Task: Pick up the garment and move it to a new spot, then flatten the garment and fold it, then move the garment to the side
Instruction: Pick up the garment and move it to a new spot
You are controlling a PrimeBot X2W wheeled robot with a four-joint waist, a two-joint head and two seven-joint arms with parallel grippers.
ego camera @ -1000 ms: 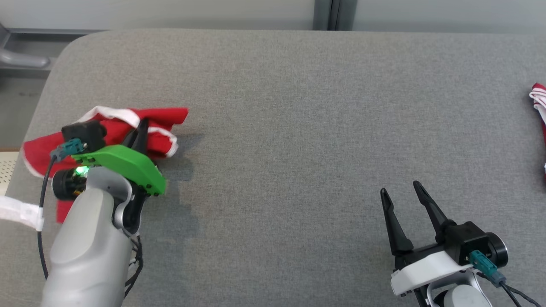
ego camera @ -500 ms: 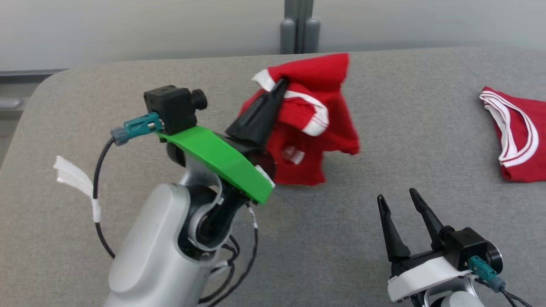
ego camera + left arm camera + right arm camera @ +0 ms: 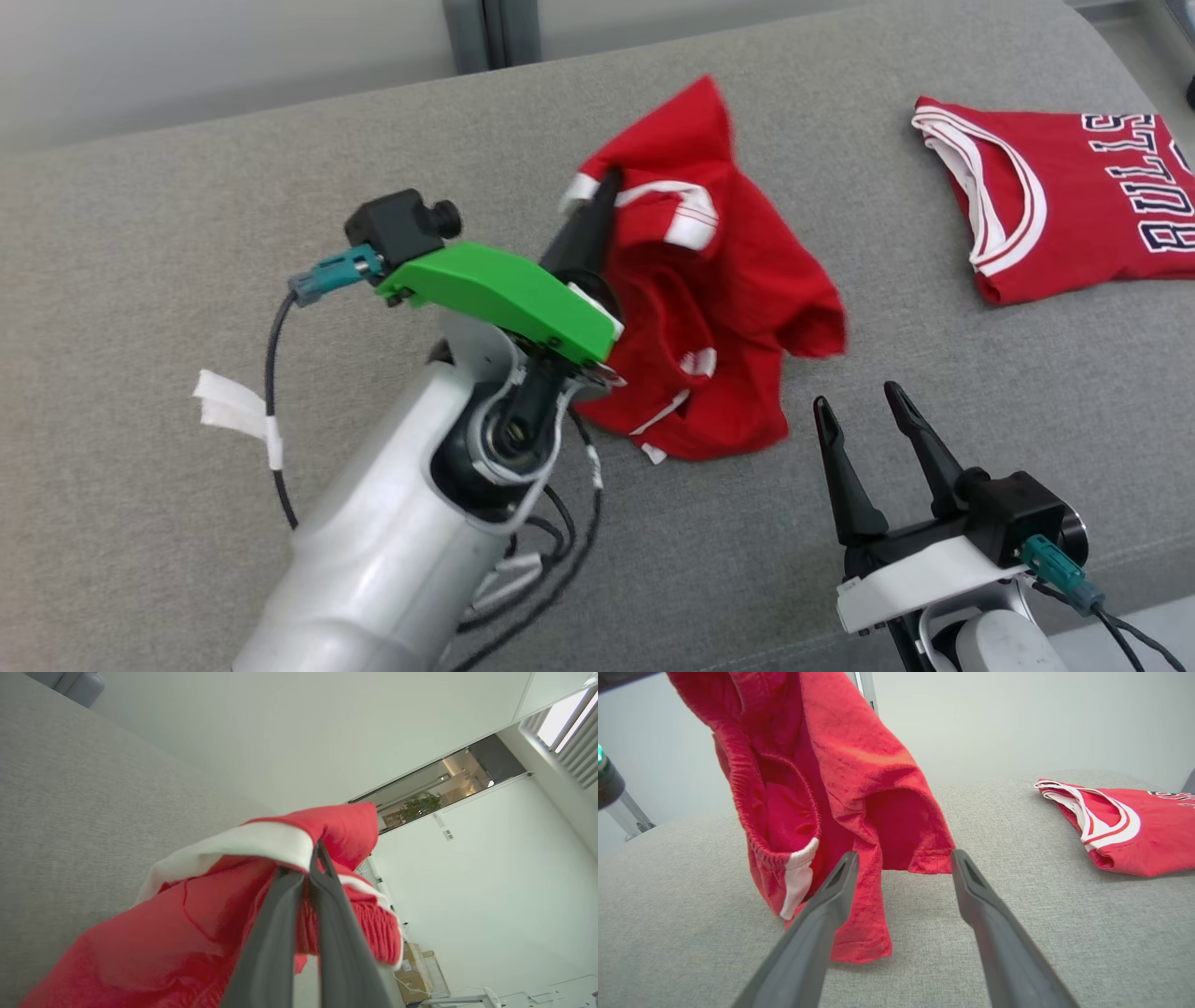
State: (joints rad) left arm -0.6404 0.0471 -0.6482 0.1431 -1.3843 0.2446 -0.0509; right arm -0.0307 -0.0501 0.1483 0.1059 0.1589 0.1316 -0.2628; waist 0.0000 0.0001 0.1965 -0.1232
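A red garment (image 3: 738, 308) with white trim hangs in the air over the middle of the grey table, its lower hem touching the surface. My left gripper (image 3: 607, 182) is shut on its white-banded edge (image 3: 261, 840), fingers pointing up and away. In the left wrist view the two dark fingers (image 3: 322, 891) pinch the cloth together. My right gripper (image 3: 854, 401) stands open near the table's front edge, just below and right of the hanging cloth. The right wrist view shows the garment (image 3: 840, 779) dangling close ahead of the spread fingers (image 3: 831, 900).
A second red jersey (image 3: 1055, 205) with white trim and dark lettering lies flat at the table's right, also seen as the jersey (image 3: 1125, 826) in the right wrist view. The grey fabric table (image 3: 187, 187) has a rounded far corner. A wall stands behind.
My left gripper lifted the red garment off the table's left side and carried it rightward toward the middle. The head camera turned right, bringing the second jersey into view.
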